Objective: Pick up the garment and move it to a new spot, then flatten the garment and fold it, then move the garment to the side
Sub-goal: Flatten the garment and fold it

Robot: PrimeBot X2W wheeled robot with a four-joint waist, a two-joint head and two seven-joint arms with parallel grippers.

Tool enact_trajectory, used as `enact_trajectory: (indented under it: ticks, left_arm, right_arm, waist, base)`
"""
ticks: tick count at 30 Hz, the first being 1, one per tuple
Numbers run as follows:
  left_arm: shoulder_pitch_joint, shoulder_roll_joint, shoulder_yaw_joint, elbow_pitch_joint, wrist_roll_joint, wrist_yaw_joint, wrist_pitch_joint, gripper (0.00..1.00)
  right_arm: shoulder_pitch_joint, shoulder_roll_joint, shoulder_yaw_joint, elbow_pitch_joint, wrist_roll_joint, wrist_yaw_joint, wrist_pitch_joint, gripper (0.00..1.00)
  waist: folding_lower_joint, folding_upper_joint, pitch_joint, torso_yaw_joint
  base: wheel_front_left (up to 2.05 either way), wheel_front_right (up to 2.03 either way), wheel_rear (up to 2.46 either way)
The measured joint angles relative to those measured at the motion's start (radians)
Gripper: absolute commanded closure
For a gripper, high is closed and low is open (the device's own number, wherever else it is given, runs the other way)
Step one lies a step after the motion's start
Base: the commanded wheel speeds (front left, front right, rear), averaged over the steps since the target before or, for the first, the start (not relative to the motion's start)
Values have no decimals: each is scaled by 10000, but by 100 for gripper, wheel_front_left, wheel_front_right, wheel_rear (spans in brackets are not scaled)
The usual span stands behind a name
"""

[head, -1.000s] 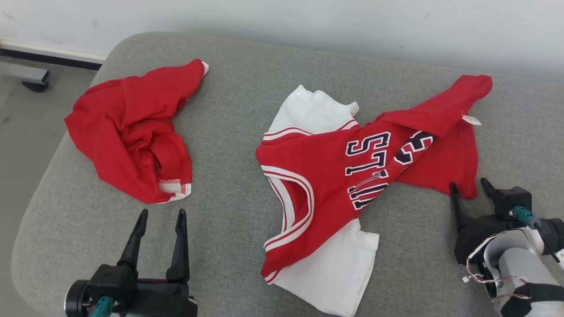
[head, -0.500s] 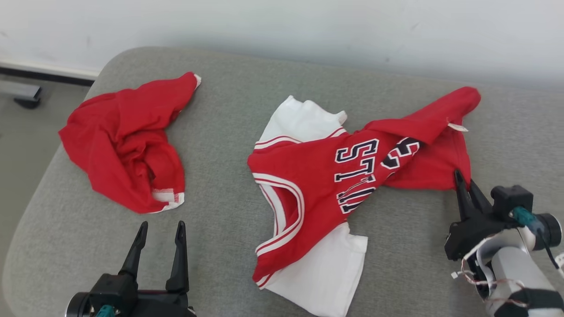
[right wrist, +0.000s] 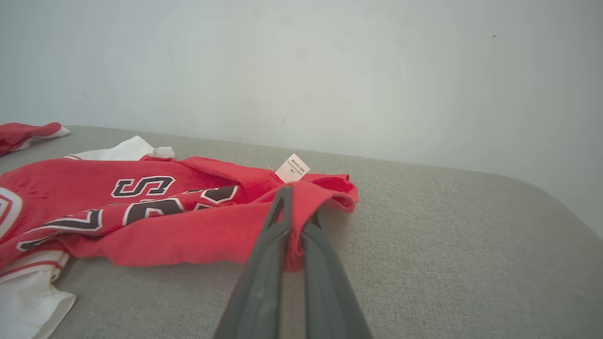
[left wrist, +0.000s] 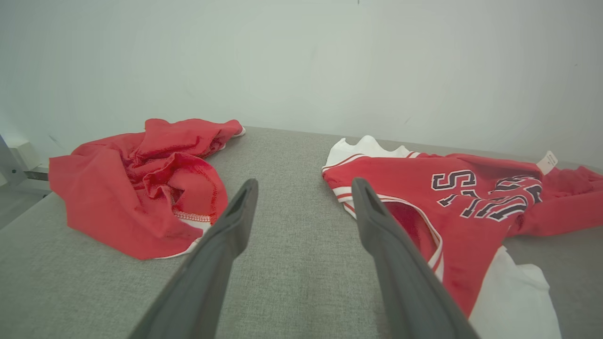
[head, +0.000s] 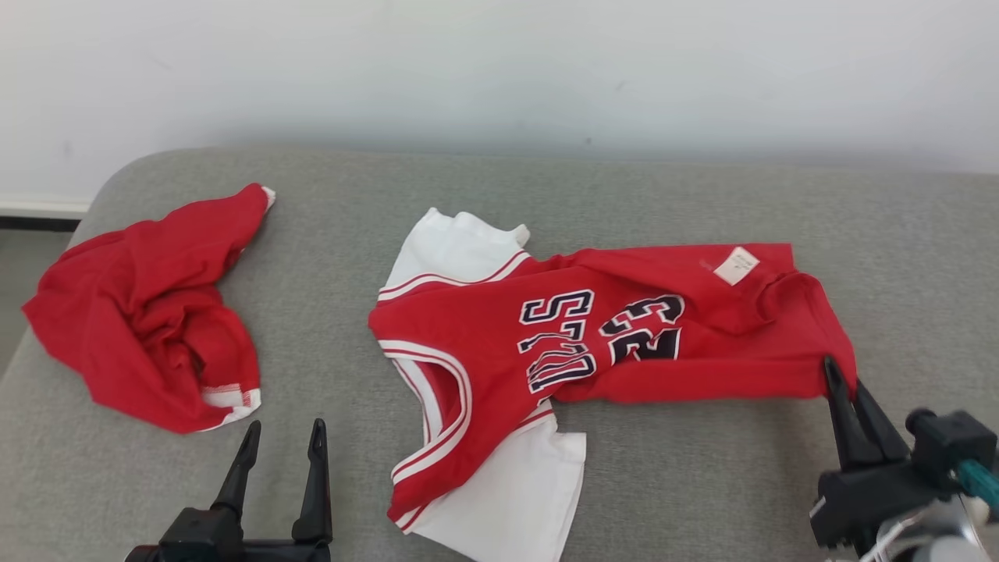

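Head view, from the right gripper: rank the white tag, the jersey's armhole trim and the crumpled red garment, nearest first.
1. white tag, just beyond the right gripper, on the jersey at its right end.
2. armhole trim, centre of view.
3. crumpled red garment, far left.

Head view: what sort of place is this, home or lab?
Likely an indoor test setup, hard to say more: a grey upholstered surface with rounded corners against a plain white wall, with a red jersey and a crumpled red garment laid on it.

Bright, even, diffuse light; soft faint shadows, no glare; mild wide-angle stretch in wrist views.
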Motion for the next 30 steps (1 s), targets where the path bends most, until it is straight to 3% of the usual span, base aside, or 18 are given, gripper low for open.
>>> enact_trajectory:
  ticks: [8,14,15,16,17,30]
  left_arm:
    - [33,0,-77,88,-2,-69,0,0]
    - [37,0,-127,107,-29,-77,0,0]
    - [32,0,-134,117,-29,-79,0,0]
    - [30,2,-136,125,-29,-79,0,0]
    - [26,0,-138,132,-29,-79,0,0]
    - [64,2,79,33,127,-92,0,0]
  right_arm:
    - [2289,775,-1041,-3124,174,0,1582,100]
    - [3109,1183,-1540,-3597,426,0,2190,100]
    - [3173,1145,-1544,-3542,291,-2,2205,83]
    - [3224,1129,-1538,-3513,128,0,2132,37]
    - [3228,1145,-1574,-3440,65,0,2079,0]
    - [2389,991,-1590,-2915,-640,0,1352,0]
  waist:
    - [0,0,-141,-509]
    - [0,0,-94,-584]
    - [0,0,-89,-572]
    - [0,0,-82,-556]
    - [0,0,-80,-537]
    - [1,1,-222,-298]
  base:
    - [0,0,0]
    - [0,0,0]
    - [0,0,0]
    - [0,0,0]
    - [0,0,0]
    - [0,0,0]
